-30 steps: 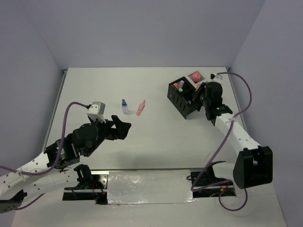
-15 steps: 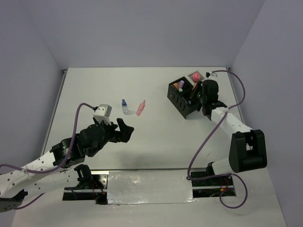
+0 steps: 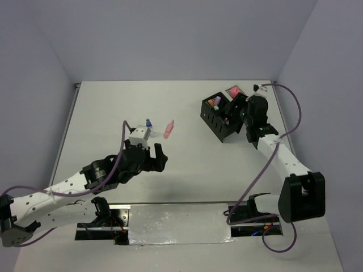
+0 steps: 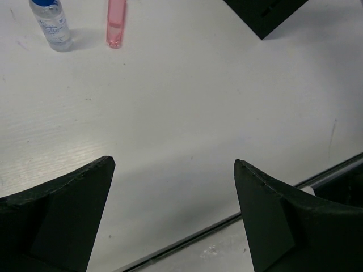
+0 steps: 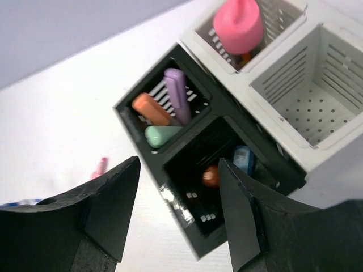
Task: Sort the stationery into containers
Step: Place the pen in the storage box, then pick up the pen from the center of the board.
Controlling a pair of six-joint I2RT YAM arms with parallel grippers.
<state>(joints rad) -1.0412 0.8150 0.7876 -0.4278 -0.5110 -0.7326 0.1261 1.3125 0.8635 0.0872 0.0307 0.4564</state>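
A pink highlighter and a small blue-capped bottle lie on the white table. My left gripper hovers open just short of them, holding nothing. The black container holds orange, purple and green highlighters in one compartment. An orange item and a blue item sit in its other compartment. My right gripper is open right above that compartment, with nothing between its fingers. The white container stands behind, with a pink item in one cell.
Grey walls close the table at the back and on both sides. A shiny metal strip runs along the near edge between the arm bases, and its dark seam shows under my left fingers. Purple cables trail from both arms.
My right gripper has opened over the black container. My left arm has moved lower over the table, staying open.
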